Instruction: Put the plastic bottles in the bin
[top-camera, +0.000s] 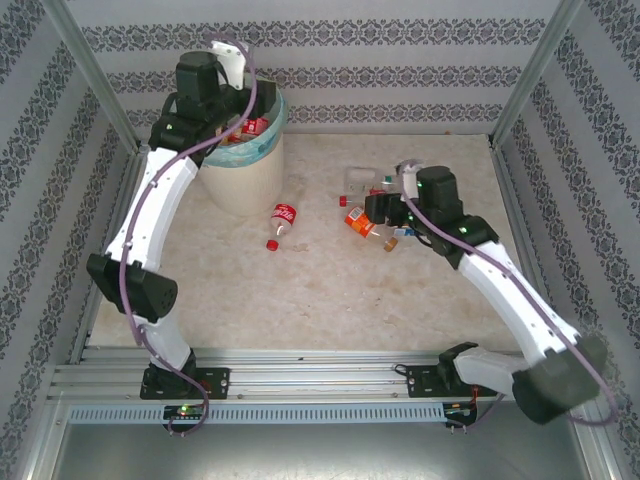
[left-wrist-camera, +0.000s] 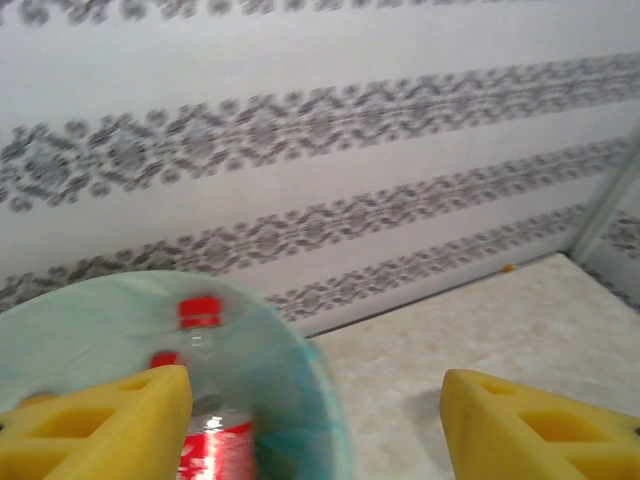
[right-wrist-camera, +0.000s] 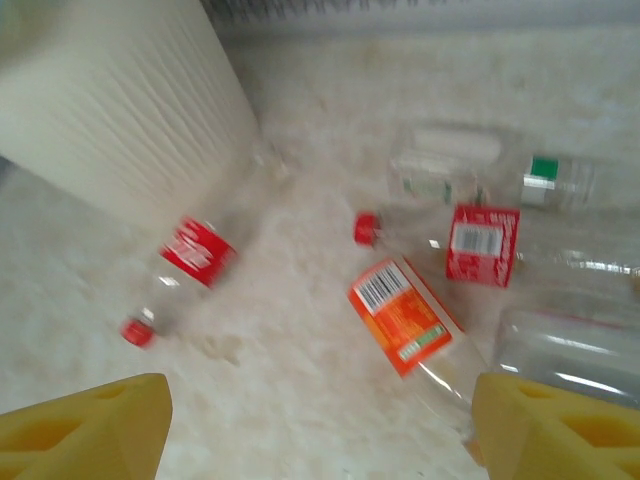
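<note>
**Two grippers spread wide: one above the bin, one above the loose bottles**

In the left wrist view, your left gripper (left-wrist-camera: 317, 388) hangs above the bin (left-wrist-camera: 318, 400), its yellow fingers (left-wrist-camera: 120, 420) well apart with nothing between them. Below them a clear bottle with a red cap (left-wrist-camera: 200, 345) stands inside the teal liner. The top view shows more red-labelled bottles (top-camera: 252, 127) lying in the bin, which stands at the far left of the table (top-camera: 300, 290).

Your right gripper (right-wrist-camera: 320, 400) sits well above the table's right half, and its fingers are likewise parted and empty. Ahead of it lies a cluster of plastic bottles:

- an orange-labelled bottle (right-wrist-camera: 405, 318), nearest the gripper
- a red-labelled bottle with a red cap (right-wrist-camera: 480, 243), just beyond the orange one
- a green-labelled bottle (right-wrist-camera: 545, 170), farther back

One more red-labelled bottle (top-camera: 282, 220) lies alone on its side. It is close to the bin's ribbed cream wall and apart from the cluster.
</note>
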